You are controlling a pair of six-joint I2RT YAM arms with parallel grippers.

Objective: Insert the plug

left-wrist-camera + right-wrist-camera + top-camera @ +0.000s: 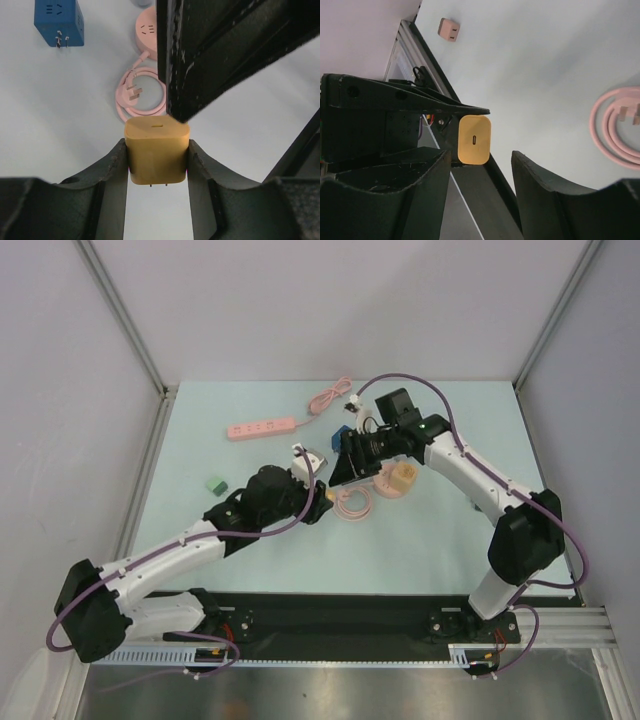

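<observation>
The left pincer [156, 147] grips the yellow charger plug [474, 139], which sits just ahead of the spread-open right pincer [481, 157]. Best to centre its fingers on the plug's flat sides before closing.

The plug [157, 152] is plain mustard yellow; the left gripper [157, 160] has 2 matte black fingers [112, 172]. The cube adapter [59, 22] is deep blue. The coiled cable [142, 97], round socket [147, 25] and power strip [261, 428] are pink, the small block [214, 484] green, the table [420, 540] pale mint.
</observation>
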